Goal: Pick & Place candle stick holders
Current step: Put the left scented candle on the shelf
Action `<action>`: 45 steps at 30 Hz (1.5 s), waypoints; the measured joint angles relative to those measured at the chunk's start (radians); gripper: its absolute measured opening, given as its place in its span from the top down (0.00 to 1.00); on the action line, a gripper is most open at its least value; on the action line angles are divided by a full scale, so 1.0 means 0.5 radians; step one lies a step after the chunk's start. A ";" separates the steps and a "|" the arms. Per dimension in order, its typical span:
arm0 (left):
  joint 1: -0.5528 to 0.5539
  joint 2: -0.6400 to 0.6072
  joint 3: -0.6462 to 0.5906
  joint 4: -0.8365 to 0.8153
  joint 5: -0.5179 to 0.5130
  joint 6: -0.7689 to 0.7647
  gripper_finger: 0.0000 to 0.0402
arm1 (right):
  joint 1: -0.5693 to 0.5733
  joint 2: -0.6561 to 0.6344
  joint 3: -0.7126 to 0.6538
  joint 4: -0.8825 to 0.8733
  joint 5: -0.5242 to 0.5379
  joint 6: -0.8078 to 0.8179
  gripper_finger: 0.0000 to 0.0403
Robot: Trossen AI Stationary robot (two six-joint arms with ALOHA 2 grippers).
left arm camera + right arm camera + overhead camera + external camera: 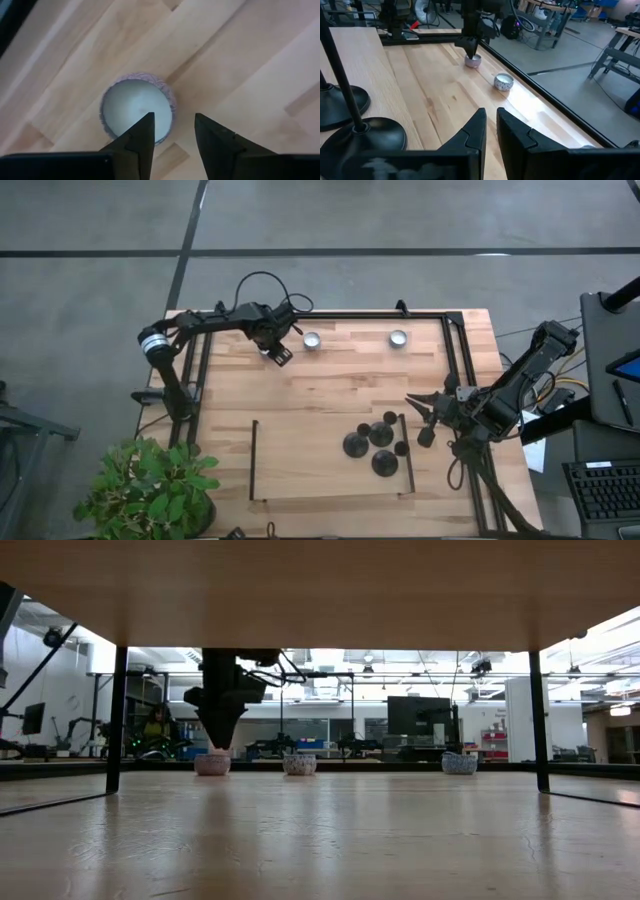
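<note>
Overhead, fluorescent lights (610,710) brighten the butcher-block table (330,395).

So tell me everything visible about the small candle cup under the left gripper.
The candle cup is a small round bowl with a patterned pale rim, filled with smooth white wax. It stands upright on the wooden table near the far edge, first in a row of three seen in the low view. The left gripper hangs right above it, jaws parted; no contact is visible.
</note>
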 joint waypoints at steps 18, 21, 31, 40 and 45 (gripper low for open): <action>0.005 0.131 0.000 0.009 0.032 0.013 0.76 | 0.000 0.002 0.000 -0.001 0.001 0.000 0.90; 0.005 0.137 0.000 0.011 0.032 0.027 0.78 | 0.000 0.002 0.000 -0.001 0.001 -0.001 0.90; 0.004 0.130 0.001 0.011 0.031 0.128 0.98 | 0.000 0.002 0.000 -0.001 0.001 -0.001 0.90; -0.029 -0.035 0.016 -0.067 0.059 0.152 1.00 | 0.000 0.002 0.000 0.000 0.000 -0.001 0.90; -0.070 -0.272 0.047 -0.070 0.178 0.088 1.00 | 0.000 0.002 -0.001 0.003 0.001 0.000 0.90</action>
